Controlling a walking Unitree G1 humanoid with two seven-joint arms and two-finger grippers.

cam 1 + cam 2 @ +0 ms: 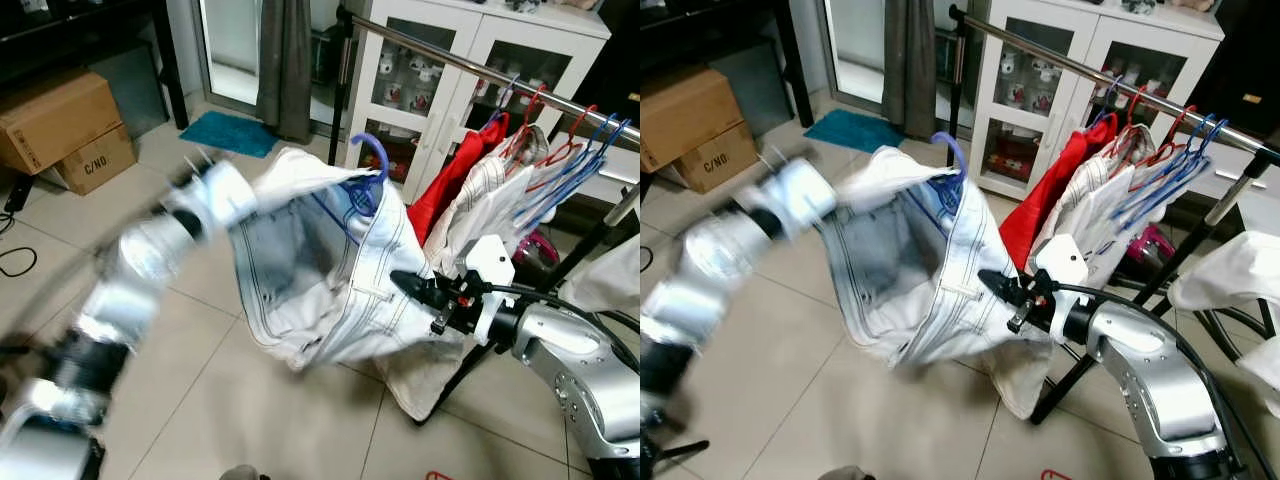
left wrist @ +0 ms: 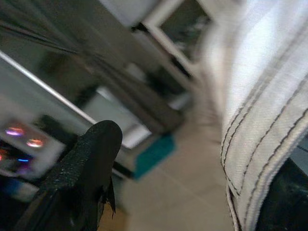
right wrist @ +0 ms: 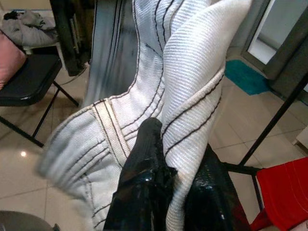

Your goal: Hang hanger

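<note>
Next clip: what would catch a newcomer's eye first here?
A big white garment with dark stitching hangs mid-frame on a blue hanger, spread between both arms. The right tool is shut on a fold of its cloth, and the left tool is open at the cloth's other edge, its arm blurred. To the right, a clothes rail carries a red garment and more hangers.

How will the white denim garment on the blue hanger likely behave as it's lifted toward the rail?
The white denim garment sags in deep folds, so probably floppy. Thick stitched seams suggest some weight. Pinched in the right gripper, it may swing on the blue hanger.
</note>
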